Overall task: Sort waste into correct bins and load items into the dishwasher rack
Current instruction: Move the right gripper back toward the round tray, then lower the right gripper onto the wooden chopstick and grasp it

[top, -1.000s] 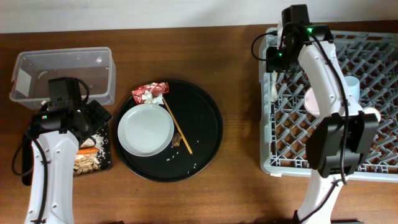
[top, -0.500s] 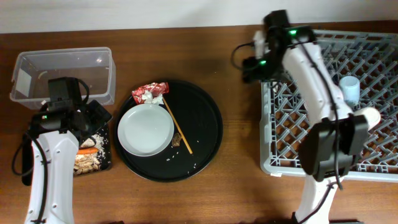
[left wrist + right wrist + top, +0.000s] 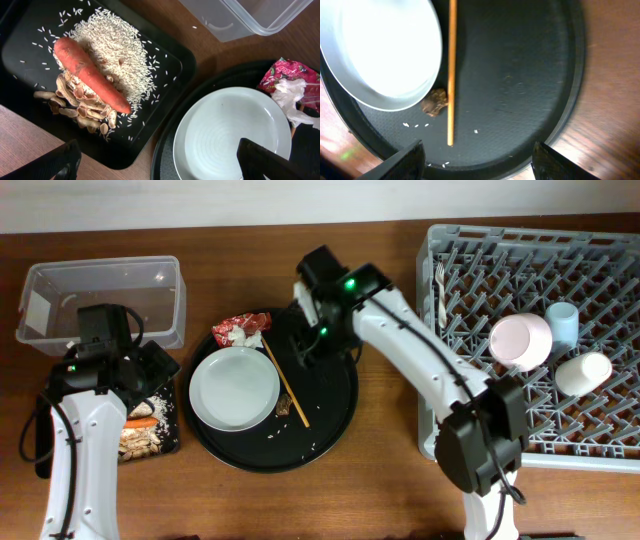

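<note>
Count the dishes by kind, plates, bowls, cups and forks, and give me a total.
Plates: 1, the plate on the round tray
Bowls: 1, the bowl in the rack
Cups: 2, the blue cup and the white cup, both in the rack
Forks: 1, the fork in the rack
Total: 5

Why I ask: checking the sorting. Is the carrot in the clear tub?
No, the carrot lies on rice in the black tray, not the clear tub.
</note>
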`<state>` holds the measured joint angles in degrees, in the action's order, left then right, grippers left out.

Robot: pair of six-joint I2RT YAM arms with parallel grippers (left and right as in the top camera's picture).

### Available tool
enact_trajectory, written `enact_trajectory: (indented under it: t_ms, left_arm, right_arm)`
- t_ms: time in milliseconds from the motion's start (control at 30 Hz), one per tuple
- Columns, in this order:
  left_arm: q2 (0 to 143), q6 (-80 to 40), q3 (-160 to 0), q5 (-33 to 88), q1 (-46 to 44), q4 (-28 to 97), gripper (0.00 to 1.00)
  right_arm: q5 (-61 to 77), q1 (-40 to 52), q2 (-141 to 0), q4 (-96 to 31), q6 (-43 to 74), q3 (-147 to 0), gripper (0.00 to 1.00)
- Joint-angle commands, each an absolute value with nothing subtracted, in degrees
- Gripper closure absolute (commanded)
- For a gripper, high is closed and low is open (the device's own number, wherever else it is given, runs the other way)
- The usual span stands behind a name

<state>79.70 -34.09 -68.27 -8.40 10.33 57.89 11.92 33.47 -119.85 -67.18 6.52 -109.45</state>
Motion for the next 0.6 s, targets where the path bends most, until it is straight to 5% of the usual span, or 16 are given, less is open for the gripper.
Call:
enact_trajectory:
  t_ms: [0, 267, 567]
  left_arm:
    - [78.7, -33.8, -69.4, -8.4, 10.5, 58.0, 0.01]
    - [78.7, -33.8, -69.4, -8.4, 10.6, 58.0, 0.01]
    - [78.7, -33.8, -69.4, -8.4, 10.6, 58.0, 0.01]
  right_arm:
    - [11.4, 36.9, -119.4, -62.1, 10.0, -104.0, 0.31]
    - [8.3, 38.2, -119.4, -49.8, 13.2, -94.4, 0.36]
    - [11.0, 38.7, -119.4, -52.0, 14.1, -88.9, 0.53]
